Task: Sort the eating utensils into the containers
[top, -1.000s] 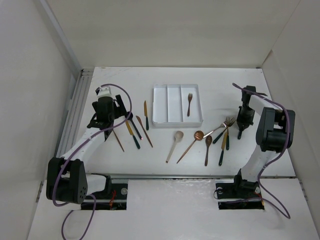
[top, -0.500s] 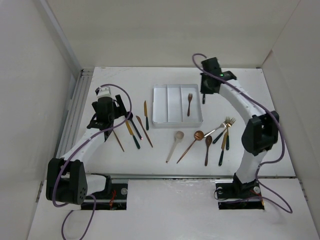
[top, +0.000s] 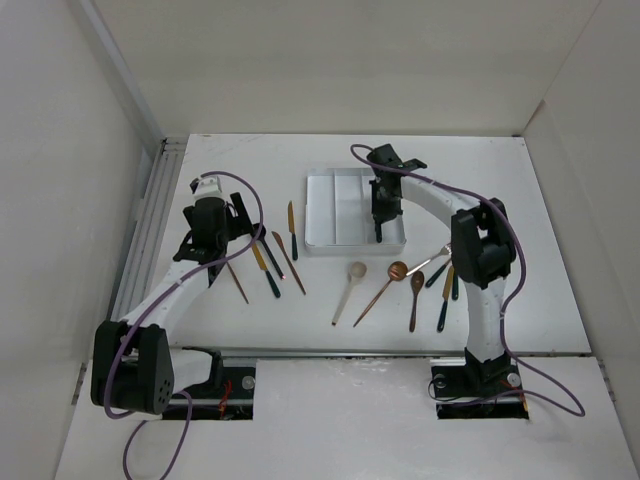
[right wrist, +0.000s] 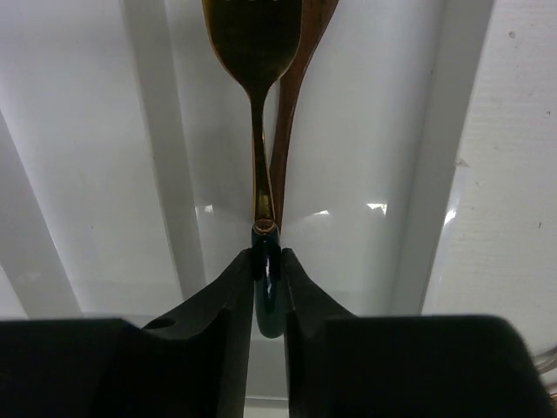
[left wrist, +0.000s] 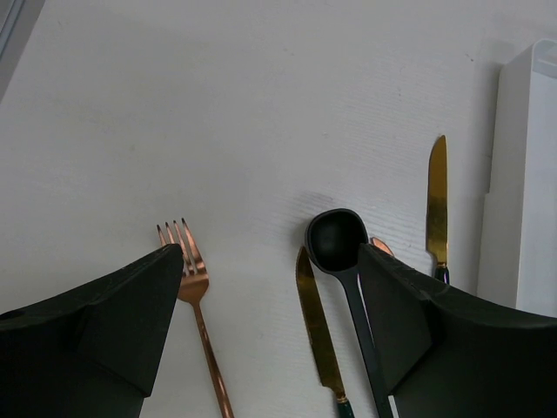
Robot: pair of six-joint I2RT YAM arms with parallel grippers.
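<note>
My right gripper (top: 380, 222) hangs over the right compartment of the white tray (top: 320, 212). In the right wrist view it (right wrist: 268, 277) is shut on the dark green handle of a gold fork (right wrist: 255, 52), which points away along the compartment. A copper fork (right wrist: 294, 104) lies in the compartment under it. My left gripper (top: 228, 221) is open and empty above a group of utensils left of the tray. Between its fingers (left wrist: 270, 261) lie a copper fork (left wrist: 193, 287), a gold knife (left wrist: 315, 335) and a black spoon (left wrist: 338, 239).
Another gold knife (left wrist: 437, 196) lies beside the tray's left wall (left wrist: 522, 174). In front of the tray lie a cream spoon (top: 350, 285), a copper spoon (top: 384, 282) and several forks and spoons (top: 444, 272) to the right.
My right arm has swung from the table's right side, round the back, to over the tray's right compartment. The left arm has hardly moved.
</note>
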